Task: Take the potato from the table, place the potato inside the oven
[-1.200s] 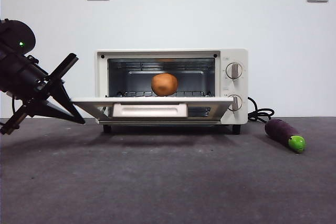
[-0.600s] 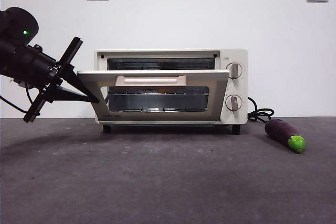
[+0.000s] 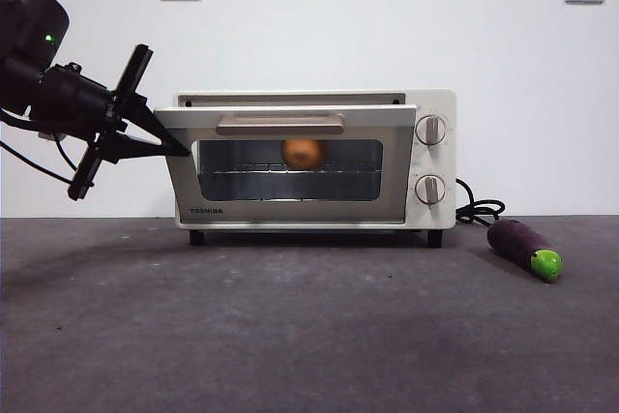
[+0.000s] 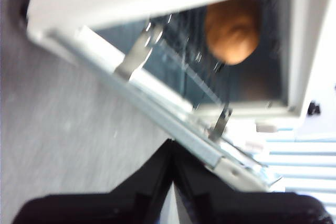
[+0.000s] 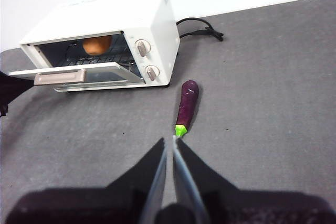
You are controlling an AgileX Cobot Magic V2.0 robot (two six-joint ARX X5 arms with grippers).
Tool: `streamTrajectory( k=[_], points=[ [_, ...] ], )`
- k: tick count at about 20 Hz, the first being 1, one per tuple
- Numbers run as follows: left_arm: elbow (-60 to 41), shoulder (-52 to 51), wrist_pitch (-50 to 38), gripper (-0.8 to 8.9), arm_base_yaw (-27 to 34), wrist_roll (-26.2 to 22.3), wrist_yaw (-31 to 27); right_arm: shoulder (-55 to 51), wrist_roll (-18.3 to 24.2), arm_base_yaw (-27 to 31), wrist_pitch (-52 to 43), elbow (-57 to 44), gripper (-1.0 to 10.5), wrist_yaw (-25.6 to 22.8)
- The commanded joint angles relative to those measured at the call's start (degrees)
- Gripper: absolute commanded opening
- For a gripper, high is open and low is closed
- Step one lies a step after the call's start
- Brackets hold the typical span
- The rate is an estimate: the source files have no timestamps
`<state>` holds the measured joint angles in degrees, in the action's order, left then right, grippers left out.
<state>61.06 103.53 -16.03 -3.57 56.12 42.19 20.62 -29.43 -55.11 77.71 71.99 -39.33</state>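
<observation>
On the grey worktop, the oven door, nearly up, could drop back open if the left end effector, its black tips together under the door's corner, slips off before the potato is enclosed.

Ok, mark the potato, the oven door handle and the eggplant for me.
potato [image 3: 304, 153]: front view, on its rounded body seen through the door glass.
oven door handle [image 3: 280, 125]: front view, middle of the beige bar.
eggplant [image 3: 517, 241]: front view, on the purple body, short of the green tip.
</observation>
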Motion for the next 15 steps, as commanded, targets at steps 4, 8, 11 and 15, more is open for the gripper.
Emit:
streamTrajectory(
  k=[4, 8, 11, 15],
  points=[
    [-0.1, 0.7, -7.7, -0.08, -0.1, 6.3, -2.8, -0.2, -1.1, 0.0, 1.1, -0.3, 0.3, -1.6],
    [-0.1, 0.7, -10.3, -0.08, -0.1, 8.0, -6.2, -0.2, -2.1, -0.1, 1.1, -0.3, 0.3, -1.7],
    [-0.1, 0.7, -12.3, -0.08, -0.1, 8.0, -8.5, -0.2, -2.1, -0.1, 1.1, -0.3, 0.3, -1.7],
    [0.1, 0.7, -14.5, -0.08, -0.1, 8.0, -9.1, -0.2, -2.7, 0.0, 1.1, -0.3, 0.3, -1.7]
  ],
)
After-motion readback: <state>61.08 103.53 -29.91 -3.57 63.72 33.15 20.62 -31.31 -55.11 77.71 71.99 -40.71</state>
